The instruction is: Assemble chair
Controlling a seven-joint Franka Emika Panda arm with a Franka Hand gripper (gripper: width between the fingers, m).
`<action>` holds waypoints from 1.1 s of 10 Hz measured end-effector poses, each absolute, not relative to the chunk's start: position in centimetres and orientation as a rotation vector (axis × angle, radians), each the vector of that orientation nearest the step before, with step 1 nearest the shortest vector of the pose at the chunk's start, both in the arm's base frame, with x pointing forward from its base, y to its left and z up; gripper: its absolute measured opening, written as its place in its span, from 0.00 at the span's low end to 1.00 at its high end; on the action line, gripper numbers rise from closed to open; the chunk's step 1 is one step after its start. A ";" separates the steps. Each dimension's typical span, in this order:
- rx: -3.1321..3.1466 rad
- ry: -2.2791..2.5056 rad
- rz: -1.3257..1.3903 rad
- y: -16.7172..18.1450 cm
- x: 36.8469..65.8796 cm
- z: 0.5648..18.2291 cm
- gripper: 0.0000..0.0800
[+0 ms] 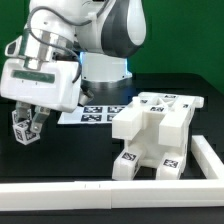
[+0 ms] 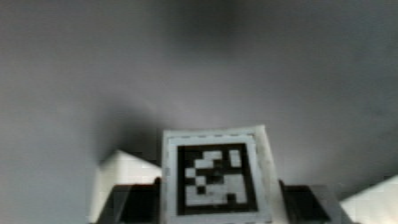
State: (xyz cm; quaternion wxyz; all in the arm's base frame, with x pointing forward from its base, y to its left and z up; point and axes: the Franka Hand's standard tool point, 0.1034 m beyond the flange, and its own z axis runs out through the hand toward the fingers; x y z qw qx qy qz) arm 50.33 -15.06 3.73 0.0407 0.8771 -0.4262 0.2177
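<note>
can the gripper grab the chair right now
Probably not yet: the gripper appears shut on a small tagged block, so its jaws are taken. Nothing stands between it and the chair toward the exterior view's right, so the way looks free once the block is released.

The chair (image 1: 155,135), at four o'clock in the exterior view, looks like smooth matt white plastic bearing flat printed black-and-white tags (image 1: 128,157), and the desk (image 1: 70,150) under it is a dull black surface without shine. The arm (image 1: 62,28) has a glossy white plastic shell that catches highlights, while the small tagged block (image 1: 21,131) in the tool (image 1: 28,129) at nine o'clock is matt white too.
</note>
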 end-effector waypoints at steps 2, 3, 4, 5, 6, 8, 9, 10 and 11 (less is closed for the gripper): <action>2.666 -1.398 0.673 -14.2 50.0 2.5 0.36; 2.676 -1.429 0.652 -13.7 49.9 2.0 0.36; 2.685 -1.445 0.645 -12.7 50.2 1.8 0.36; 2.687 -1.432 0.660 -12.4 50.4 1.7 0.36; 2.689 -1.428 0.657 -12.3 50.4 1.6 0.36; 2.700 -1.427 0.629 -12.2 50.2 1.4 0.60; 2.700 -1.426 0.628 -12.2 50.2 1.4 0.60; 2.701 -1.424 0.628 -12.2 50.2 1.3 0.76; 2.702 -1.422 0.628 -12.2 50.2 1.3 0.80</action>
